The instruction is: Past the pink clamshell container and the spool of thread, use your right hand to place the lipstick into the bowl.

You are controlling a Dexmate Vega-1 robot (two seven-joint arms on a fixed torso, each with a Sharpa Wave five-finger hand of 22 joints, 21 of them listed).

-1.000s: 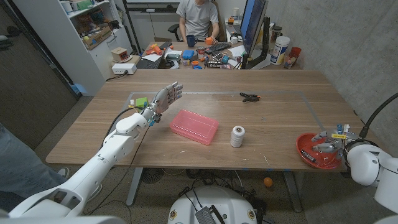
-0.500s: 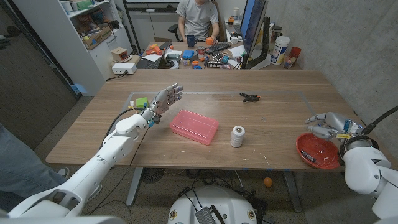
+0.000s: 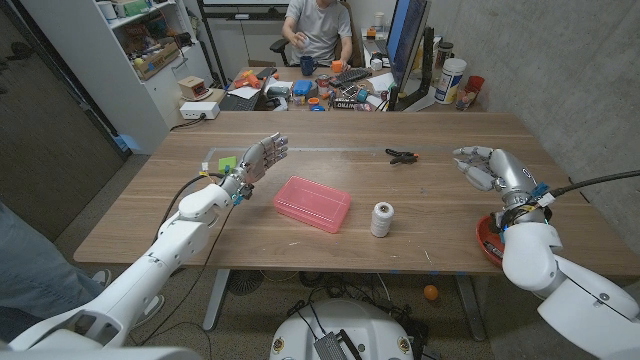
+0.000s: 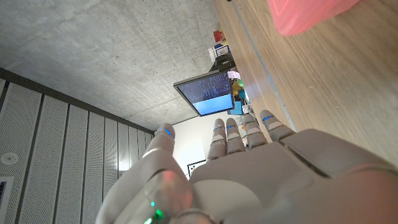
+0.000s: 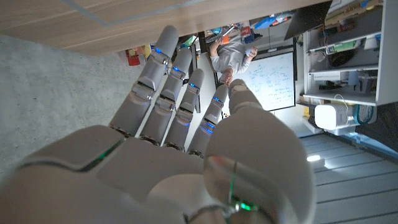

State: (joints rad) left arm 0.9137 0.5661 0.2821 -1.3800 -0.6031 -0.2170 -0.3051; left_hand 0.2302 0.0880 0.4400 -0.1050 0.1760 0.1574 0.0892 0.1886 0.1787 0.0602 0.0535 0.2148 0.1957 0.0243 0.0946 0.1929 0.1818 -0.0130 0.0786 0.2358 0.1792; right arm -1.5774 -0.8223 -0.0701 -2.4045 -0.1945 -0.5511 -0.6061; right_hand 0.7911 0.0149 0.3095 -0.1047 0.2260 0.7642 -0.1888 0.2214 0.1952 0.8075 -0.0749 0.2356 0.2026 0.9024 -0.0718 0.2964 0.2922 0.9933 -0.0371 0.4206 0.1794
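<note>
Here the right hand [image 3: 487, 166] is hovering above the table [image 3: 440, 205], up beyond the red bowl [image 3: 489, 244], with its fingers spread apart and nothing between them; in the right wrist view the same hand [image 5: 180, 155] is showing straight, separated fingers [image 5: 158, 78]. The bowl is sitting at the table's right edge, partly covered by the right forearm, and whether the lipstick is lying inside it cannot be told from these views. To the left of the bowl the white spool of thread [image 3: 381, 219] is standing upright, and farther left of the bowl the pink box [image 3: 311, 203] is lying closed, well apart from the spool. Beyond the box, still farther from the bowl, the left hand [image 3: 263, 158] is hanging in the air with its fingers extended and holding nothing; the left wrist view is showing its fingers [image 4: 239, 134] side by side. A small black clip [image 3: 402, 155] is resting up-table from the spool. Behind the table a person [image 3: 318, 30] is sitting at a cluttered desk.
</note>
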